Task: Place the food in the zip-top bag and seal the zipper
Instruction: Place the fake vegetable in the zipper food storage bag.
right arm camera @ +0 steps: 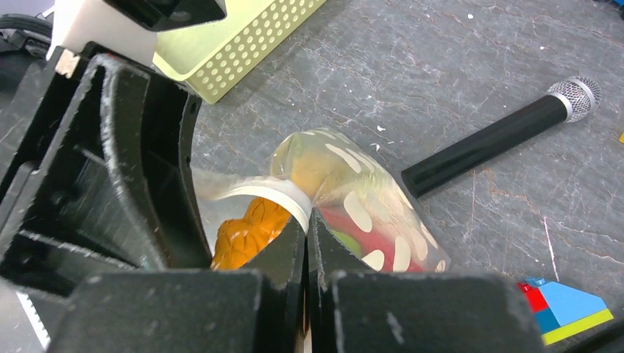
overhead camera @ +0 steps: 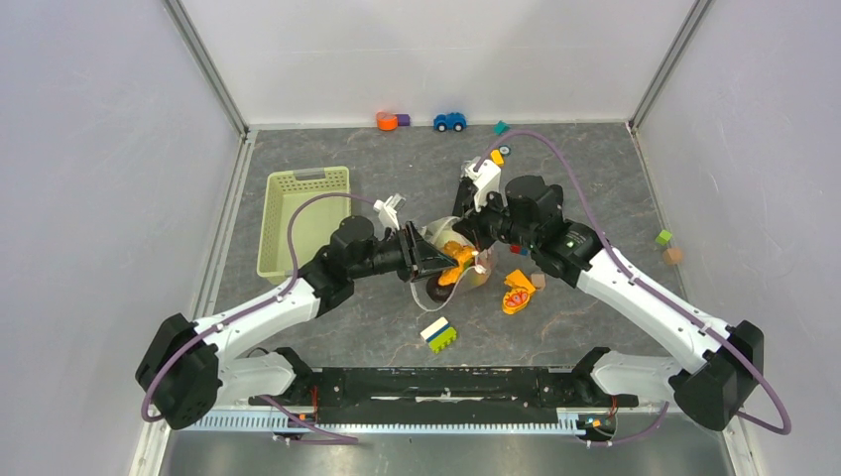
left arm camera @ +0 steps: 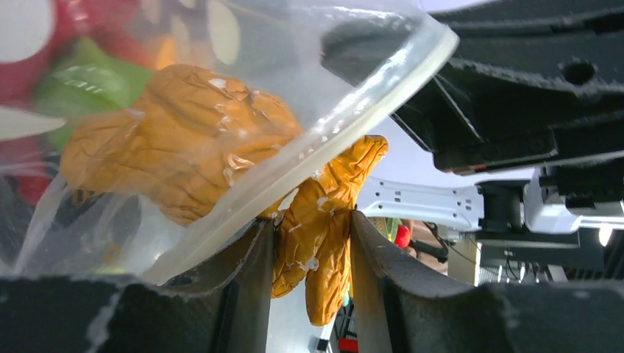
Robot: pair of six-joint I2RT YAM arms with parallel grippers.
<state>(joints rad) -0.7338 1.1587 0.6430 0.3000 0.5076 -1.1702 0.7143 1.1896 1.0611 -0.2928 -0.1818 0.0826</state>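
Two arms at the zip-top bag (right arm camera: 368, 213).
Left jaws grip orange food (left arm camera: 327, 213), right jaws pinch zipper (left arm camera: 368, 99); best pushed deeper before releasing.

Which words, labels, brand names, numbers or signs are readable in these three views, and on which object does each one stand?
No text can be read in any view.
zip-top bag: printed only with pale oval dots, no letters.
green piece inside the bag: faint pale marks, too blurred to read.
microphone, toy car, building blocks: no lettering visible.
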